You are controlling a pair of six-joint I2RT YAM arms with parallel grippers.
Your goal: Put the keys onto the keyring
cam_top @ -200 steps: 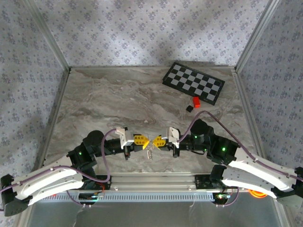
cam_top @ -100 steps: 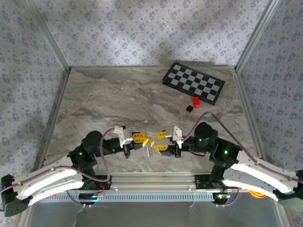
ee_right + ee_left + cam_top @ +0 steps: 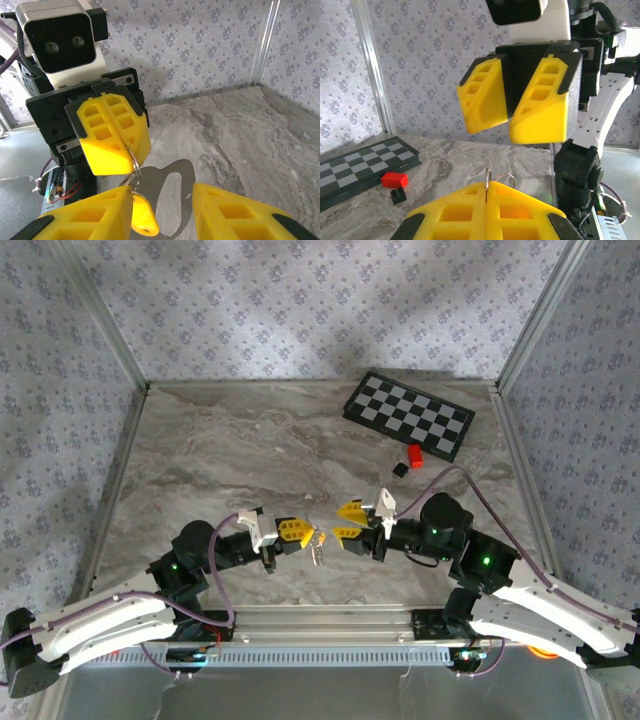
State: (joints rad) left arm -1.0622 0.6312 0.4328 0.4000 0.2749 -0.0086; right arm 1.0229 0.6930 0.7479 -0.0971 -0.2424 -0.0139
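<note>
My left gripper (image 3: 303,532) is shut on a thin metal ring (image 3: 486,181), pinched edge-on between its yellow fingertips; I take it for the keyring. From that ring (image 3: 133,161) hang a flat silver-grey piece with an oval slot (image 3: 186,176) and a small yellow tag (image 3: 143,216). From above they read as one small silvery cluster (image 3: 317,548), and I cannot make out separate keys. My right gripper (image 3: 344,521) stands open facing the left one, a short gap away. In the right wrist view its fingers (image 3: 235,216) flank the hanging piece without gripping it.
A black-and-white checkerboard (image 3: 408,415) lies at the back right, with a small red block (image 3: 416,455) and a black block (image 3: 400,469) just in front of it. Metal-framed patterned walls close in the marble table (image 3: 250,450) on three sides.
My right gripper opened, let go at the left fingertips and drew back to the right, tilting upward. The left gripper stayed shut on the ring and hardly moved.
</note>
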